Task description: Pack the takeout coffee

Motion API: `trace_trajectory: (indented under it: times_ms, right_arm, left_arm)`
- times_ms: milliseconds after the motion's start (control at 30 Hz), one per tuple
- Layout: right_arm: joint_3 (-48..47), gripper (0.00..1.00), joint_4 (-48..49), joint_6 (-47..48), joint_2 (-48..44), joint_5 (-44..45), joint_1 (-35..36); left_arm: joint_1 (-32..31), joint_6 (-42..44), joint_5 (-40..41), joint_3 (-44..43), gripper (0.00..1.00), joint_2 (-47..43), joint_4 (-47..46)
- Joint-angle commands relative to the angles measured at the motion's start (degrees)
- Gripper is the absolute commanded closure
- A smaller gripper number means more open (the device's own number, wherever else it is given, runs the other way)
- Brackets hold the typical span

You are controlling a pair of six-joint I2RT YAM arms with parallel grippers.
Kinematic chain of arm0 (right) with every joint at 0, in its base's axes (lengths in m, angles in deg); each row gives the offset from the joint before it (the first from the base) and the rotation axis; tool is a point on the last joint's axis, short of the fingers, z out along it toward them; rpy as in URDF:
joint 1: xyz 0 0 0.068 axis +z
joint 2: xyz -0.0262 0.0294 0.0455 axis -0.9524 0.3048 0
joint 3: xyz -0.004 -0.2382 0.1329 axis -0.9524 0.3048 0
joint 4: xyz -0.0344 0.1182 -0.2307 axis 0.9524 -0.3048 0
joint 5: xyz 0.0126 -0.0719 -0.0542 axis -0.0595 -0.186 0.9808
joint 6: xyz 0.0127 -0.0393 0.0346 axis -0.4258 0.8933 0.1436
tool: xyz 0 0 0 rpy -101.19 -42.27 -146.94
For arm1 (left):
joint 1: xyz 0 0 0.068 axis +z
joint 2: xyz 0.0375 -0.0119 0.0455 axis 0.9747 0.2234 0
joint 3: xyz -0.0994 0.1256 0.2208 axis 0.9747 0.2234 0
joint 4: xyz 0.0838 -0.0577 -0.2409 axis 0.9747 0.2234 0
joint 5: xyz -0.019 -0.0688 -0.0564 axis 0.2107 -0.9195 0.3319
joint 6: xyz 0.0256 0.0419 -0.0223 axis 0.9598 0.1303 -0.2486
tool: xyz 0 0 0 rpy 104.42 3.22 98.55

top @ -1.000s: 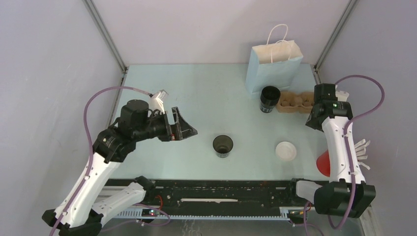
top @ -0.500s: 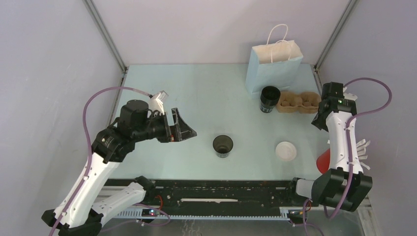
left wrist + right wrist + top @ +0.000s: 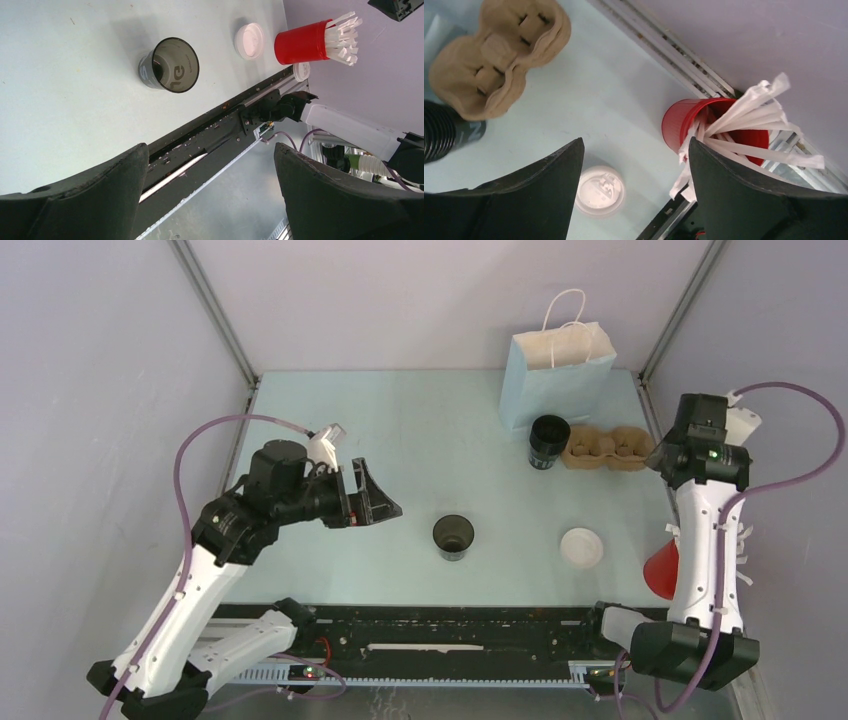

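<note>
Coffee cups (image 3: pixel 453 537) (image 3: pixel 548 442) number two, beside two lids (image 3: pixel 581 546), one carrier (image 3: pixel 607 448), one bag (image 3: pixel 557 375).

Bag (image 3: pixel 556 375) at rear; cup (image 3: pixel 548 441) before it, carrier (image 3: pixel 606 447) rightward; second cup (image 3: pixel 453 537) centre, lid (image 3: pixel 581 546) right.

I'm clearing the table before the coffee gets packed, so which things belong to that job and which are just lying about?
Likely for the job: open black cup, white lids, cardboard carrier, blue paper bag, second black cup beside the carrier.
Perhaps just lying about: red cup of wrapped straws, though a straw might be wanted.
</note>
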Motion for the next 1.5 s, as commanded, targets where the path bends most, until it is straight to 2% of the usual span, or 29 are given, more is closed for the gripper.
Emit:
trace_trajectory:
  times_ms: [0,367,467,667,900,1167,1467]
  right_arm:
    - [-1.8,0.14,0.0,-5.5,0.2,5.0,-3.7]
    - [3.6,0.18,-1.5,-17.0,0.9,0.2,-14.0]
    - [6.7,0.19,1.6,-17.1,0.9,-5.9,-18.2]
    - [9.3,0.19,6.4,-15.9,2.9,-9.1,-21.9]
    - [11.7,0.20,9.5,-16.3,5.9,-10.5,-23.1]
    - [13.8,0.27,12.3,-16.2,7.2,-10.7,-23.4]
    - [15.7,0.57,14.8,-16.7,7.5,-15.7,-21.8]
  left_arm:
    - [-0.3,1.4,-1.4,-3.6,0.00,0.2,-0.6]
    - [-0.3,1.4,-1.3,-4.5,0.00,1.3,-0.4]
    - [-0.3,1.4,-1.3,-4.6,0.00,1.6,-0.5]
    - [-0.3,1.7,-1.2,-5.0,0.00,2.1,-0.5]
    - [-0.3,2.0,-1.0,-5.8,0.00,3.0,-0.2]
    - [-0.3,2.1,-0.9,-5.8,0.00,3.5,-0.2]
    - [-0.2,1.9,-1.1,-5.4,0.00,4.0,-0.7]
